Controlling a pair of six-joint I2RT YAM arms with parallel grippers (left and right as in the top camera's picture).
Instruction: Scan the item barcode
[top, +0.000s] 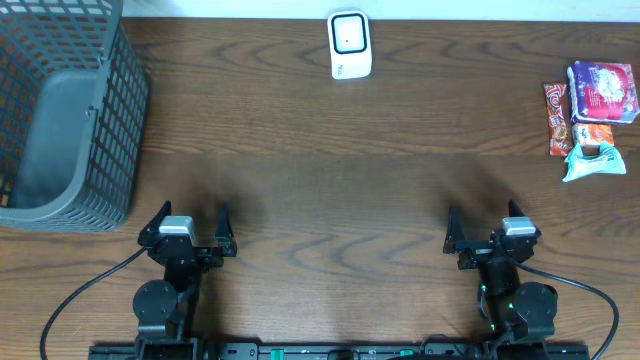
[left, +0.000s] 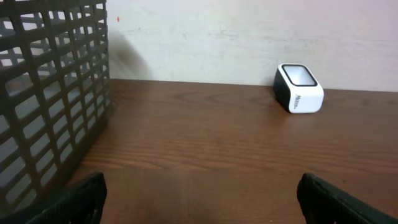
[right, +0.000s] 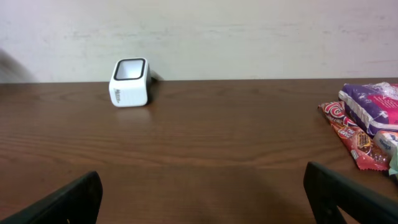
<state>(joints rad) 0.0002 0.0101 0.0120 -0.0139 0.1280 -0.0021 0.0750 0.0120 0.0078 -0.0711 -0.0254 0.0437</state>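
The snack packets (top: 590, 125) lie in a small heap at the far right of the table (top: 320, 170), ahead of the right gripper (top: 483, 218) and off to its outer side, well apart from it. The slim red bar (top: 558, 118) in the heap runs lengthwise away from the robot. The right arm is plainly the nearer (the left gripper (top: 195, 215) sits near the basket (top: 125, 120)). Both grippers have their fingers spread wide, holding and touching nothing. The scanner (top: 350, 45) stands at the far edge, roughly midway between them.

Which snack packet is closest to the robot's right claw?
The teal-and-white plastic packet, at the pile's near end; the purple packet and red packet lie farther back.
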